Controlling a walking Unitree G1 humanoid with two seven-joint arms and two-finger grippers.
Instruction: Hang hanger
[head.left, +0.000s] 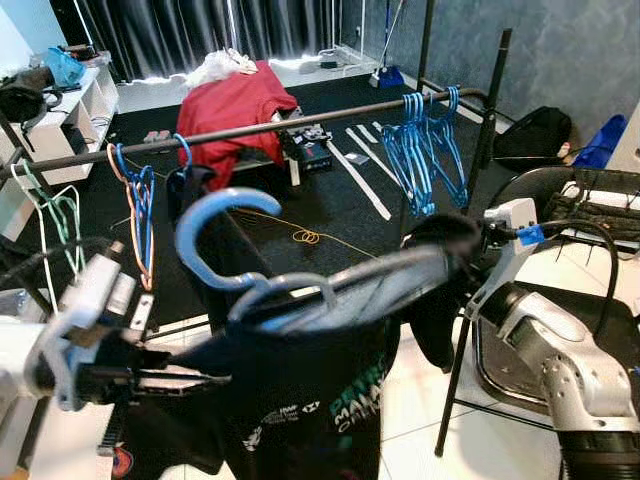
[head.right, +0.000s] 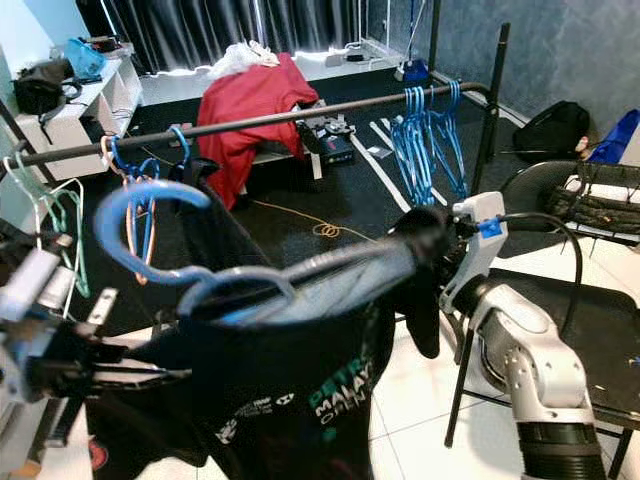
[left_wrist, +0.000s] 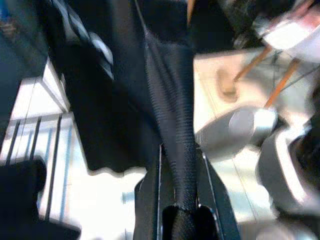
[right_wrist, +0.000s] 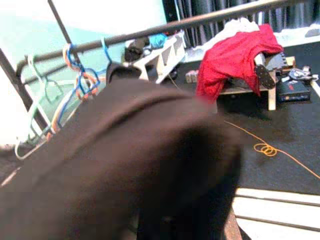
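Left eye view: blue hanger (head.left: 225, 245) carrying a black shirt (head.left: 310, 400) is held up between both arms, in front of and below the rail (head.left: 260, 126), hook not yet on it. Risk, as I judge it: the hook points left and sits low, so a lift that is short or off-line could knock the rail or snag the hangers (head.left: 140, 200) already crowded at the left end; the shirt's weight could also twist the hanger in the grip or slide off its shoulder. Left gripper (head.left: 150, 378) is low at left, forearm level, fingers closed on black shirt fabric, as the left wrist view confirms. Right gripper (head.left: 450, 240) is raised at the shirt's right shoulder, wrist bent inward; cloth hides its fingers, so cannot tell their state.
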